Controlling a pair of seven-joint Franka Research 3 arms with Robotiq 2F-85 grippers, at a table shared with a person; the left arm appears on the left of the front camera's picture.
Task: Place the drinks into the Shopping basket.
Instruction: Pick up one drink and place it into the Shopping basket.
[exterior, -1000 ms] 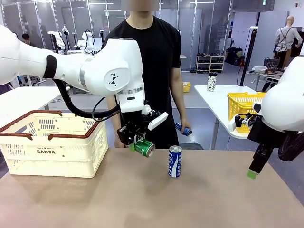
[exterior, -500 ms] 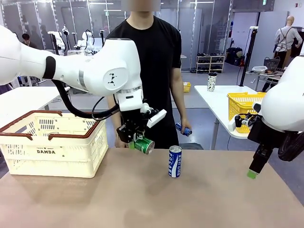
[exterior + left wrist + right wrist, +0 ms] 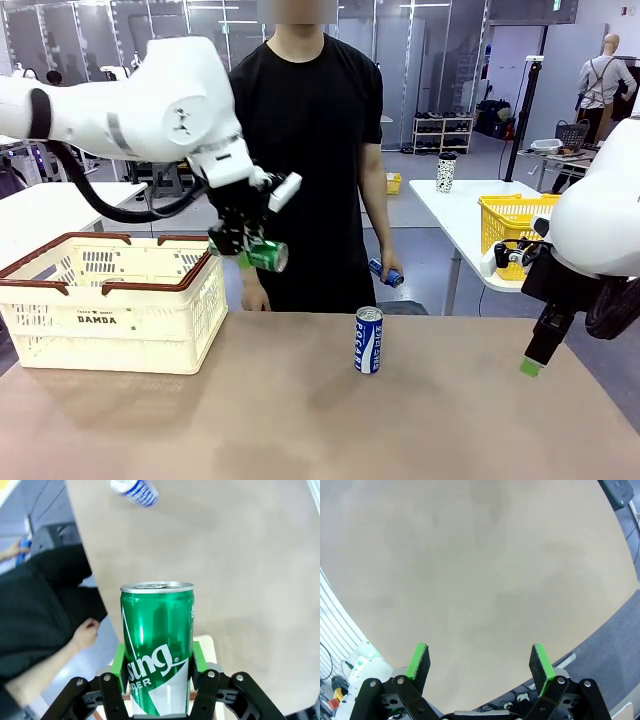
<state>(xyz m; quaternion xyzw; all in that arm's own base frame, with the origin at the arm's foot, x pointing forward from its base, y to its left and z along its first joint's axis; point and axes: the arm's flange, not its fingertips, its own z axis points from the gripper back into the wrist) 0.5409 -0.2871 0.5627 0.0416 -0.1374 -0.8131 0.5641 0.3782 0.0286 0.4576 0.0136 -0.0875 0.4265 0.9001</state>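
My left gripper (image 3: 250,250) is shut on a green drink can (image 3: 266,257), tilted on its side in the air just right of and above the Shopping basket's rim (image 3: 100,288). In the left wrist view the green can (image 3: 157,635) sits between the green pads (image 3: 119,662) of my left gripper (image 3: 157,667). A blue-and-white can (image 3: 369,340) stands upright at mid table and appears again in the left wrist view (image 3: 135,490). The person's hand holds another blue can (image 3: 386,272). My right gripper (image 3: 531,366) hangs open over the table's right edge, with nothing between its fingers (image 3: 480,662).
The person stands at the far edge behind the standing can, one hand (image 3: 85,632) near the table edge. A yellow basket (image 3: 510,220) and a speckled cup (image 3: 446,172) sit on another table behind right.
My left arm has lifted the green can up and to the left, from well over the table toward the cream basket. The right arm and the standing can have not moved.
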